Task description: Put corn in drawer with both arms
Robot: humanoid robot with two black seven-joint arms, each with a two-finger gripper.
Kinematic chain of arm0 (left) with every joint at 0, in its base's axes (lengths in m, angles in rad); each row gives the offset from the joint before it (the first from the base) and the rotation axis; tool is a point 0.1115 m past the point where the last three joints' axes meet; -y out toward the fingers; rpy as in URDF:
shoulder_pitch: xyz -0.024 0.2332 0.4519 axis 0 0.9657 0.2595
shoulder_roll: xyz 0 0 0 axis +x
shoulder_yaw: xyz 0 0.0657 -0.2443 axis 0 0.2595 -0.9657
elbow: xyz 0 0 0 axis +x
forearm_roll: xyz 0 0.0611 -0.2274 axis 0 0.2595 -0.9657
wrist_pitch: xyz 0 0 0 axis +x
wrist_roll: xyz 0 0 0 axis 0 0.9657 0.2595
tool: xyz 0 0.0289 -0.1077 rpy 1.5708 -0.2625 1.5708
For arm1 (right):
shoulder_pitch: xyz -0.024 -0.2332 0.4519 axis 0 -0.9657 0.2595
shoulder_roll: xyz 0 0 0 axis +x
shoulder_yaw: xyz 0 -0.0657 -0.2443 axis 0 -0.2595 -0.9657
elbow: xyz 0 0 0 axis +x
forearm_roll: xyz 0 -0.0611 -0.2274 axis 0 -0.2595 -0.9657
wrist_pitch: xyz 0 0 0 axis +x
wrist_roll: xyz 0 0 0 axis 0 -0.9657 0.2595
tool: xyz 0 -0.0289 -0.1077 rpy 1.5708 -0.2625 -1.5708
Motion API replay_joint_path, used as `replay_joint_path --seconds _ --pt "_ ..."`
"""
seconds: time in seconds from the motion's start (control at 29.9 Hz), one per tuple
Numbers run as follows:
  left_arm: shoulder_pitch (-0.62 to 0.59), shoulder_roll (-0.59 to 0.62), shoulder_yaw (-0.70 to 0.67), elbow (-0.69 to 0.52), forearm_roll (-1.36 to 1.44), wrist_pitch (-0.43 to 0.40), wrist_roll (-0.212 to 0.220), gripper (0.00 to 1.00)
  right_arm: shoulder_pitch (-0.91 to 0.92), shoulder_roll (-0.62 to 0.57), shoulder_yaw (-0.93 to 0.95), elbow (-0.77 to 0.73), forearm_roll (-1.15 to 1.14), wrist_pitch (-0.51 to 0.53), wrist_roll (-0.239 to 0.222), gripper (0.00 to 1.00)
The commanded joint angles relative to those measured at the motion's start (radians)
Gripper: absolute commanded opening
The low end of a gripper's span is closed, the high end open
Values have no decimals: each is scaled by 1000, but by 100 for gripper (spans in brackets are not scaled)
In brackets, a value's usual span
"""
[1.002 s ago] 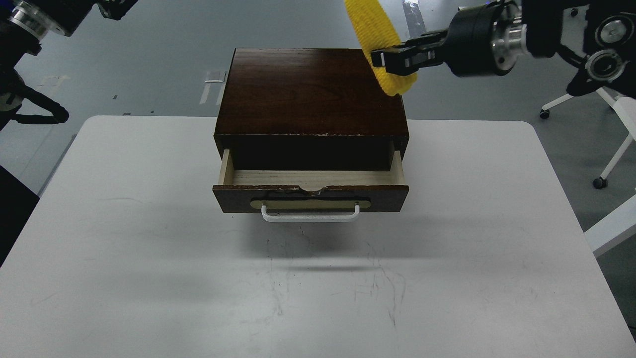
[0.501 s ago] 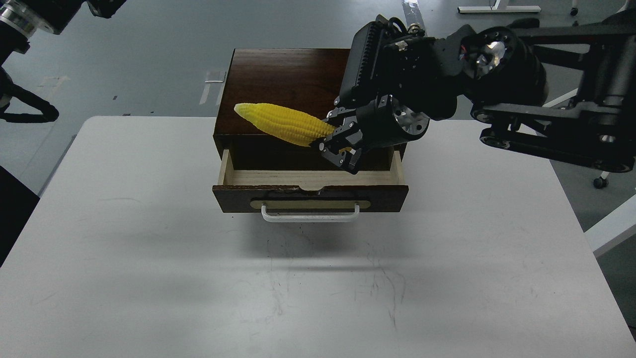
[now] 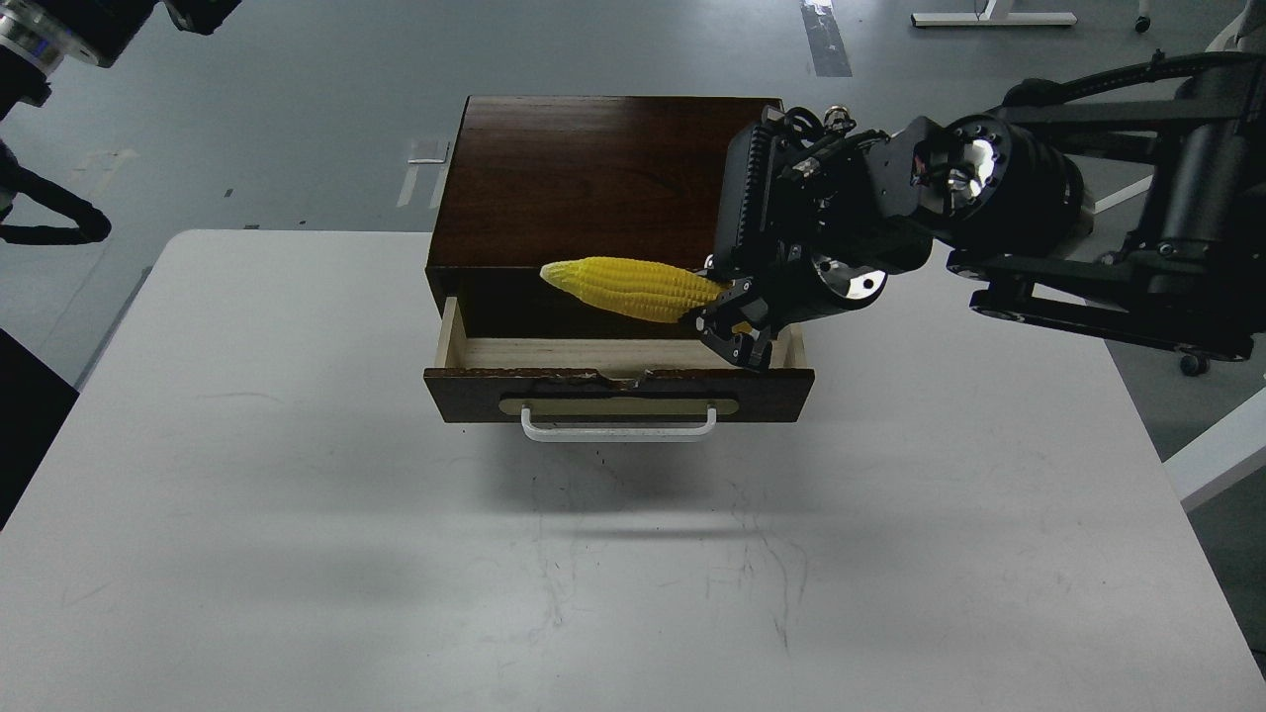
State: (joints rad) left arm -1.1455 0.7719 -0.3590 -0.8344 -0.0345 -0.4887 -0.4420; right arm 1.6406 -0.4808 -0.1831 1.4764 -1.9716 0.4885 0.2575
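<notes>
So the corn (image 3: 633, 287) is up in the air, lying almost level, pointy end aimed left, hanging right over the open drawer (image 3: 618, 381) and in front of the dark gap in the brown box (image 3: 584, 178). Its fat end is pinched in the right tool (image 3: 730, 324), which is clamped snug on it and sits just above the drawer's right end. The drawer is pulled out partway, pale wood showing inside, white handle (image 3: 618, 427) facing me. Box sits on the white worktop (image 3: 297, 514). The left arm (image 3: 40, 40) is way off in the top-left corner, and its tool is only partly visible.
</notes>
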Motion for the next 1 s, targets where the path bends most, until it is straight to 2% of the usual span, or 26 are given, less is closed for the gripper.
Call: replay_joint_path --seconds 0.0,0.2,0.43,0.5,0.53,0.63,0.8,0.97 --pt "1 1 0 0 1 0 0 98 -5 -1 1 -4 2 0 0 59" --pt "1 1 0 0 -1 0 -1 98 -16 4 2 -5 4 0 0 67" --pt "1 1 0 0 -2 0 -3 98 -15 4 11 -5 14 0 0 69" --pt "0 3 0 0 -2 0 -3 98 -15 2 65 -7 34 0 -1 75" --pt "0 3 0 0 -2 0 -3 98 -18 -2 118 -14 65 0 -1 84" --pt "0 4 -1 0 -2 0 -1 98 -19 -2 213 -53 185 0 -12 97" --pt "1 4 -1 1 -8 0 -3 98 -10 -16 333 -148 427 0 -18 100" --pt "9 -5 -1 38 -13 0 -4 98 -27 -87 419 -310 677 0 -21 100"
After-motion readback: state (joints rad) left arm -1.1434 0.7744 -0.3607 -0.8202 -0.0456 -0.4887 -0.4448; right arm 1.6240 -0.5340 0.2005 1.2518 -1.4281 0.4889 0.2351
